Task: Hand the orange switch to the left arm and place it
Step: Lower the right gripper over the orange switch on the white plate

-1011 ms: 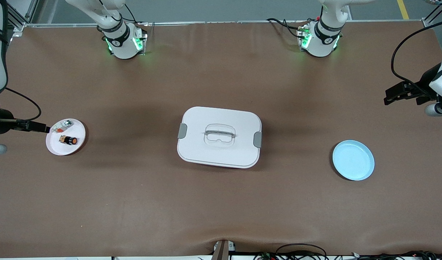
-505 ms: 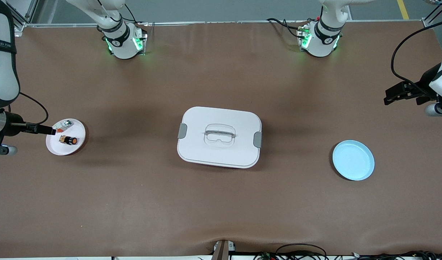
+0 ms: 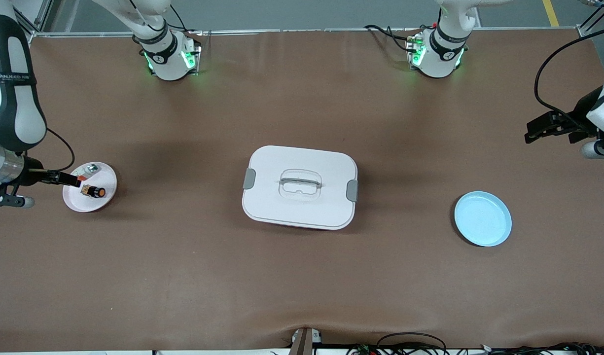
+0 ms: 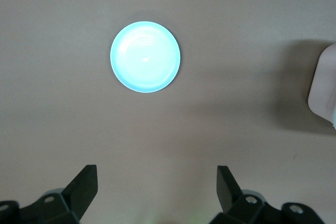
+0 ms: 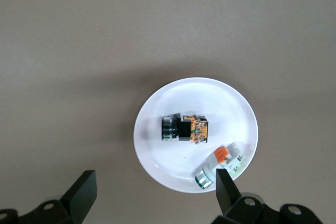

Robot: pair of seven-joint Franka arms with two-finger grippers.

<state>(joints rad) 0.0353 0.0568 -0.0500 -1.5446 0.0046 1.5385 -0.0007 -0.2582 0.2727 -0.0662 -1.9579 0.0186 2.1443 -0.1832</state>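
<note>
The orange switch (image 3: 94, 191) lies on its side on a pink plate (image 3: 87, 203) at the right arm's end of the table. It also shows in the right wrist view (image 5: 185, 128), black with an orange end. My right gripper (image 3: 71, 180) is open and empty over the plate's edge (image 5: 153, 188), apart from the switch. The white box (image 3: 282, 207) stands at the table's middle, and its corner shows in the left wrist view (image 4: 324, 85). My left gripper (image 3: 534, 132) waits open and empty over bare table (image 4: 156, 183) at the left arm's end.
A small silver-and-clear part (image 3: 89, 170) with a red-orange bit shares the pink plate, beside the switch (image 5: 219, 165). An empty blue plate (image 3: 482, 218) sits toward the left arm's end, also in the left wrist view (image 4: 145, 56). Cables hang by both arms.
My right arm has swung in from the table's end and its gripper has moved over the pink plate's edge, closer to the switch. The left arm has not moved.
</note>
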